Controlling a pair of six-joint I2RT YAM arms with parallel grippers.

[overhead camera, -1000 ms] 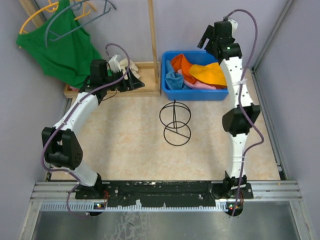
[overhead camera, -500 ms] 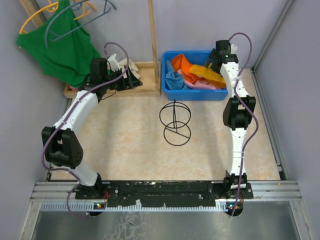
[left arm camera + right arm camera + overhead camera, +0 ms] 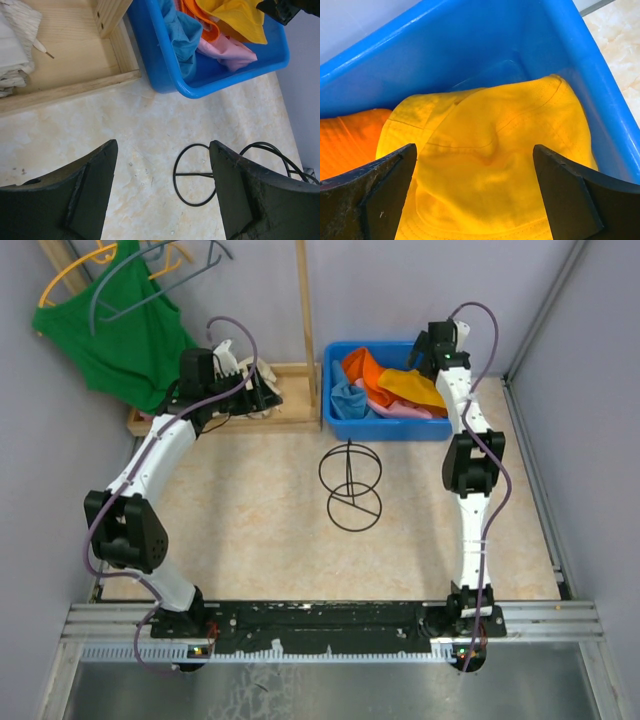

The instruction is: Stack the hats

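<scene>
The hats lie heaped in a blue bin [image 3: 385,430] at the back of the table. A yellow-orange hat [image 3: 490,170] is on top at the right, beside a bright orange hat [image 3: 362,368], a light blue hat [image 3: 346,400] and a pink hat [image 3: 400,410]. My right gripper [image 3: 472,150] hangs open just above the yellow-orange hat, one finger on each side of its crown, gripping nothing. Open and empty, my left gripper [image 3: 162,145] hovers over the table left of the bin. A black wire stand [image 3: 350,485] is on the table in front of the bin.
A wooden rack base [image 3: 290,412] with an upright post [image 3: 306,310] sits left of the bin and carries a beige cloth [image 3: 15,45]. A green tank top [image 3: 120,340] hangs on a hanger at the back left. Grey walls close in both sides.
My right arm has stretched out and brought its gripper down into the bin's right end, over the yellow-orange hat, with the jaws widening. The left arm has barely moved.
</scene>
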